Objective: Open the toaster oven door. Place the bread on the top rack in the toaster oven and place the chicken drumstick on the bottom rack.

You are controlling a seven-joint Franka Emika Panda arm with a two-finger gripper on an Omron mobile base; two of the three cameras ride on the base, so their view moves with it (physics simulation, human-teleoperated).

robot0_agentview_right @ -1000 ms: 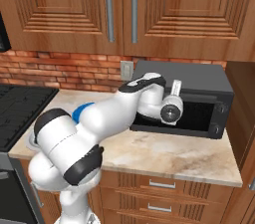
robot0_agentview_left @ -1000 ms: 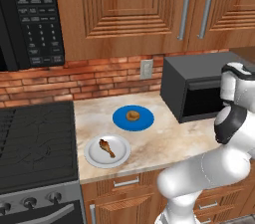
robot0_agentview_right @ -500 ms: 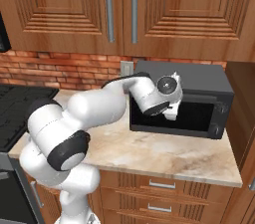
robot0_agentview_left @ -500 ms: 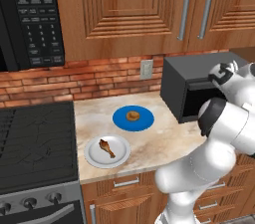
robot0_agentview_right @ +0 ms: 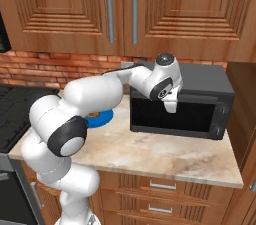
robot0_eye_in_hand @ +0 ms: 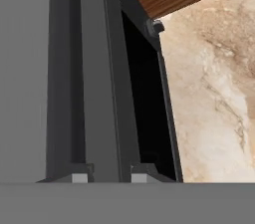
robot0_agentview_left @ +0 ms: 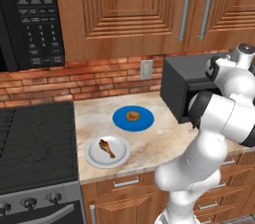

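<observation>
The dark grey toaster oven (robot0_agentview_right: 200, 81) stands on the counter's right end, and its door (robot0_agentview_right: 172, 115) is upright and closed. My gripper (robot0_agentview_right: 171, 105) points down at the door's top edge. In the hand view my gripper (robot0_eye_in_hand: 111, 174) has a fingertip on each side of the grey handle bar (robot0_eye_in_hand: 99, 93). I cannot see if the fingertips press the bar. The round bread (robot0_agentview_left: 132, 116) lies on a blue plate (robot0_agentview_left: 145, 119). The chicken drumstick (robot0_agentview_left: 106, 148) rests on a white plate (robot0_agentview_left: 93, 157) near the counter's front edge. Both plates are to the left of the oven.
A black microwave (robot0_agentview_left: 30, 14) hangs over the stove (robot0_agentview_left: 35, 143) at the left. Wooden wall cabinets (robot0_agentview_right: 125, 9) hang just above the oven. A wooden side panel (robot0_agentview_right: 243, 109) closes the counter (robot0_agentview_right: 150, 154) on the right. A wall outlet (robot0_agentview_left: 146, 68) sits behind the plates.
My hand swung from in front of the door window up to the door's top edge and turned to point down. The jaws have narrowed. The door, bread and drumstick have not moved.
</observation>
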